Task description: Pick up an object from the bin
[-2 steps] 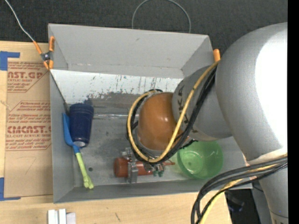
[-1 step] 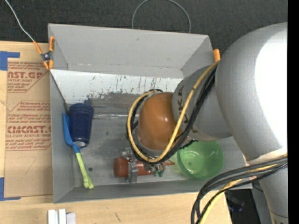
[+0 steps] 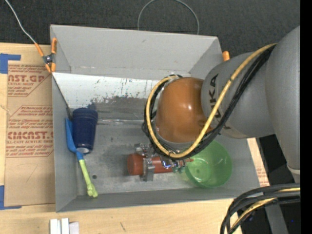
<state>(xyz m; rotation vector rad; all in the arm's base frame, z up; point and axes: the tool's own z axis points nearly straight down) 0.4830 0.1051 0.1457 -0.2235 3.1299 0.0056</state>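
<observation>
The gripper is seen over the middle-right part of the bin. A red cylinder lies just at its left, seemingly touching it. Whether the gripper is open or closed cannot be told.

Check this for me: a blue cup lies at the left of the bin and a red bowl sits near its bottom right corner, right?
Not quite: the camera view shows the bowl near the bottom right corner is green, not red. The blue cup does lie at the left of the bin.
</observation>
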